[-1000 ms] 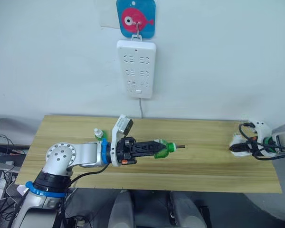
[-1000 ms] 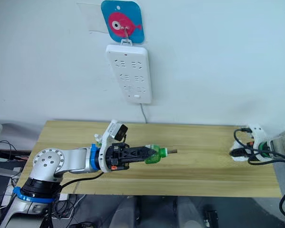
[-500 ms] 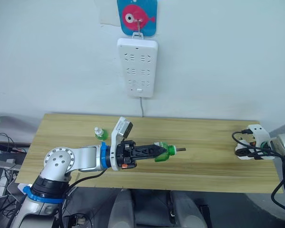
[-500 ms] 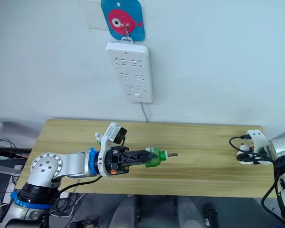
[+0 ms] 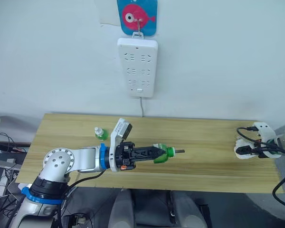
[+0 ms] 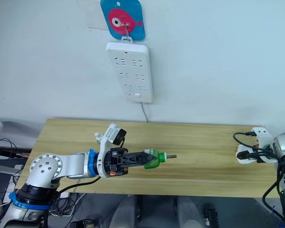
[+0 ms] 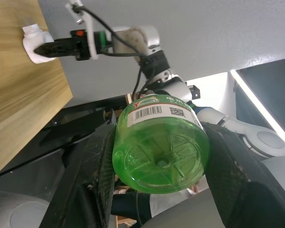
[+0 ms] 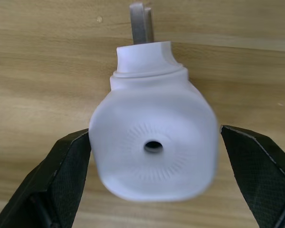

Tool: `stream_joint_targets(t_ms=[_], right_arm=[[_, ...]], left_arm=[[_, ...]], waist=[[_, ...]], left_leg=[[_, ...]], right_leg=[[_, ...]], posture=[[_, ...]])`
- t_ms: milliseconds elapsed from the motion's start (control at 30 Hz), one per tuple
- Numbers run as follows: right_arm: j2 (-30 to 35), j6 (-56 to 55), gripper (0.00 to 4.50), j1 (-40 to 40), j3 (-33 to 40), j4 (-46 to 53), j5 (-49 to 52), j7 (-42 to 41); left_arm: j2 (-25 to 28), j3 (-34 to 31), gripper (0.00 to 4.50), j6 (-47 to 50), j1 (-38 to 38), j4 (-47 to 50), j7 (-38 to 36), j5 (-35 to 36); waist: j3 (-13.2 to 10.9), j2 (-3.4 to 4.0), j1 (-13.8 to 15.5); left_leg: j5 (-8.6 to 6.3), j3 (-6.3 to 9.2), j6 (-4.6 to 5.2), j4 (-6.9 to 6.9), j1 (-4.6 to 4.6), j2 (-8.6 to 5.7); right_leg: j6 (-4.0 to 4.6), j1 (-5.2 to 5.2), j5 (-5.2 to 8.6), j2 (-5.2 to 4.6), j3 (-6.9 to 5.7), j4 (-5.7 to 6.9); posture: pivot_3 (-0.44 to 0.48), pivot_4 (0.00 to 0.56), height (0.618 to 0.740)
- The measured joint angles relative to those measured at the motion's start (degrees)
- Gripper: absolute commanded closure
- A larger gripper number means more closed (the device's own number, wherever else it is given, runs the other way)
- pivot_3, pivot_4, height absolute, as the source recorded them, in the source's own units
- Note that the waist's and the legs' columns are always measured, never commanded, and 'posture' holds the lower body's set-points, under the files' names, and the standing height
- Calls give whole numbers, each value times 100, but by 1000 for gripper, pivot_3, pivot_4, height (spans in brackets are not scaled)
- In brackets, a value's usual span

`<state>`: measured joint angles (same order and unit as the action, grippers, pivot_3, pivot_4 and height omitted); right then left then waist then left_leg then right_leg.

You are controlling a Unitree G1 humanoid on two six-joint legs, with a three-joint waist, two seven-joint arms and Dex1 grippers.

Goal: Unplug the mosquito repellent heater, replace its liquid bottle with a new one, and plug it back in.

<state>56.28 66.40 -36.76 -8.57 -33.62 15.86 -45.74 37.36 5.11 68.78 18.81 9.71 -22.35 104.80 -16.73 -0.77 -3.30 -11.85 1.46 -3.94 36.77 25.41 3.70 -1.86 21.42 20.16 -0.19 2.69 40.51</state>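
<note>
Left gripper (image 5: pixel 157 153) clenched on the capless green bottle (image 5: pixel 162 153), wick rod pointing toward 3 o'clock, held over mid-table (image 5: pixel 204 142). Right gripper (image 8: pixel 154 185) spread wide, fingers apart from the white heater (image 8: pixel 154 147) at the table's 3 o'clock edge. Capped green bottle (image 5: pixel 99 132) stands at 10 o'clock; power strip (image 5: pixel 137 66) hangs at 12.

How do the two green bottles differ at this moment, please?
The capless liquid bottle is held off the table, lying sideways in the left gripper, bare wick pointing right. The new bottle stands upright on the table, free, with a whitish cap. Both are small, translucent green.
</note>
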Motion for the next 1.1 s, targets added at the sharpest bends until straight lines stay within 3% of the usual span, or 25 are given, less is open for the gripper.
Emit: stream_joint_targets(t_ms=[233,300,400,467,500,567,633,700,767,867,1100], right_arm=[[1142,1217,54,357,724,1689,620,-547],[1109,1323,54,542,992,1955,737,-523],[229,2113,54,352,2336,2389,1358,-227],[-498,2442,54,273,3478,2513,2777,390],[-633,2481,54,609,3879,2725,3792,820],[-849,2460,54,1268,4168,3095,5649,1720],[-1230,1284,54,2410,3993,3953,8164,3515],[-1880,383,54,2825,3742,4685,9094,4527],[-2825,-675,54,3134,3363,5603,9425,5511],[-3425,-1729,54,3246,2782,6501,9531,6542],[-3868,-2925,54,2930,1881,6914,9572,7944]], left_arm=[[-45,-53,2231,42,-22,-55,-252,-261],[-167,-110,2231,-86,-24,-51,-335,-478],[-454,-93,2231,-432,82,126,-696,-1241],[-557,52,2231,-880,361,460,-1137,-2137],[-621,129,2231,-1226,448,645,-1345,-2666],[-736,196,2231,-1760,455,710,-1541,-3439],[-1038,256,2231,-2387,441,600,-1569,-4282],[-1259,322,2231,-2802,470,462,-1553,-4839],[-1506,387,2231,-3228,560,310,-1544,-5434],[-1645,434,2231,-3480,618,268,-1599,-5888],[-2031,701,2231,-3643,629,303,-1663,-6461]], waist=[[-2,5,-17],[-2,4,-34],[0,0,-96],[1,0,-148],[2,1,-128],[4,2,-130],[11,-12,-152],[11,-18,-194],[12,-20,-257],[13,-18,-294],[13,-18,-294]], left_leg=[[-1,2,-1,-5,1,1],[-1,-1,-2,-4,1,0],[0,-4,-3,1,3,1],[1,-4,-5,0,3,0],[1,-2,-4,-6,4,1],[0,-12,-2,-17,9,10],[-9,-30,13,-9,47,13],[-15,-56,24,-9,58,8],[-14,-55,22,-8,55,6],[-8,-47,11,-4,48,6],[-2,-37,2,4,47,5]], right_leg=[[0,-1,0,0,-4,-12],[0,-1,0,-1,-2,-13],[-2,-3,-2,1,-1,-11],[-1,-5,-3,2,-3,-9],[-1,-12,-3,1,-10,-19],[-1,-30,-3,0,-12,-57],[-10,-22,3,-5,-7,-76],[-17,0,6,-8,1,-67],[-21,6,7,-9,3,-52],[-22,6,8,-9,1,-36],[-22,4,8,-8,-3,-21]], posture=[[-206,264,740],[-218,259,740],[-235,255,740],[-238,256,740],[-237,257,740],[-236,256,740],[-232,258,740],[-221,259,740],[-219,259,740],[-210,258,740],[-202,254,740]])
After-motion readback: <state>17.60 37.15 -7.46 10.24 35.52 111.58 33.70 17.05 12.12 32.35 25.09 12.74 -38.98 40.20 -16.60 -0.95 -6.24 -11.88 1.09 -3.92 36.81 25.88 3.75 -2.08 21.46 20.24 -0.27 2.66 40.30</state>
